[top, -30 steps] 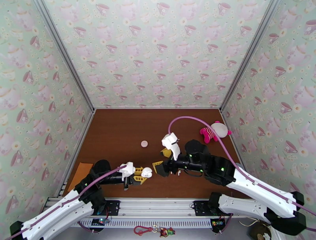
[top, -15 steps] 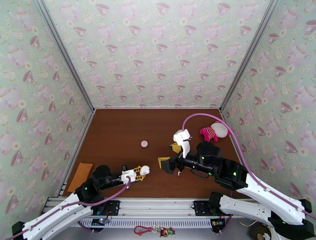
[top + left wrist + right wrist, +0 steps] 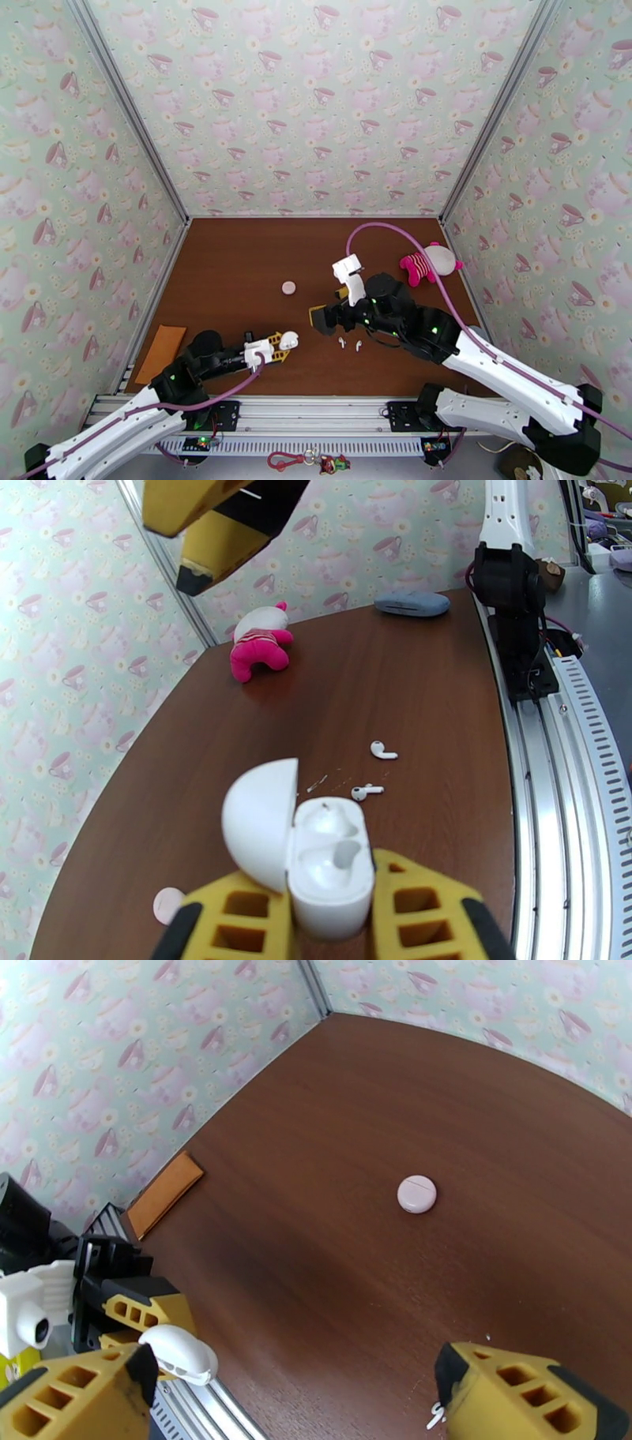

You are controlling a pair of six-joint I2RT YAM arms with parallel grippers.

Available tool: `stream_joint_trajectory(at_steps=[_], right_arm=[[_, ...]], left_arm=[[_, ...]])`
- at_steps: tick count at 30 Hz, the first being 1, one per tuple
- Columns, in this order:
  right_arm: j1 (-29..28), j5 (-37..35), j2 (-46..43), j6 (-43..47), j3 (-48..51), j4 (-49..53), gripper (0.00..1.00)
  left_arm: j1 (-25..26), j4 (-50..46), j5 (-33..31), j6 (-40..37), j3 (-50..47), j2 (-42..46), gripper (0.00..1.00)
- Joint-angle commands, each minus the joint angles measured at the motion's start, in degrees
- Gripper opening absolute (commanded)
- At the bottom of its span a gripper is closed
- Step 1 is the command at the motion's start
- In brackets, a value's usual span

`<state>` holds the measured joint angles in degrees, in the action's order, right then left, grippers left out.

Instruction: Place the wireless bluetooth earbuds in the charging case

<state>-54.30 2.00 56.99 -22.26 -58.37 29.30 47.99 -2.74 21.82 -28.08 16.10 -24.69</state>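
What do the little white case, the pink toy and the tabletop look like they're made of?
The white case looks like smooth, slightly glossy hard plastic: it shows soft highlights and moulded hollows. The pink toy seems plush fabric, fuzzy and rounded. The tabletop looks like brown wood or wood-look laminate, evenly brown with a dull sheen.
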Motion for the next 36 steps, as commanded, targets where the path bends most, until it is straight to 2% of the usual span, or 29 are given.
stream_joint_trajectory(at_steps=[1, 5, 14, 19, 27, 36], right_arm=[[0.59, -3.70, -1.00, -6.22, 0.78, 1.03, 0.99], [1.39, -10.07, -0.31, -13.39, 1.59, 6.78, 0.99], [1.44, -12.66, 0.63, -22.27, 5.59, 17.07, 0.99], [1.42, -13.77, 2.03, -22.53, 6.80, 20.35, 0.97], [1.45, -15.02, 9.63, -21.82, 6.34, 20.30, 0.91], [1.43, -13.90, 19.12, -22.98, 4.67, 19.75, 0.80]], left_arm=[[-0.21, 2.21, 1.01, 0.94, -0.49, 1.79, 0.00], [-0.17, -1.51, -1.11, -0.60, -0.74, 5.13, 0.00], [0.14, -4.25, -0.68, -1.37, -1.02, 9.30, 0.00], [0.14, -4.75, 0.17, -0.88, -1.13, 9.75, 0.00], [2.10, -4.82, 0.23, -1.43, -1.24, 7.86, 0.00], [2.37, -4.66, -0.88, -1.44, -1.42, 8.88, 0.00]])
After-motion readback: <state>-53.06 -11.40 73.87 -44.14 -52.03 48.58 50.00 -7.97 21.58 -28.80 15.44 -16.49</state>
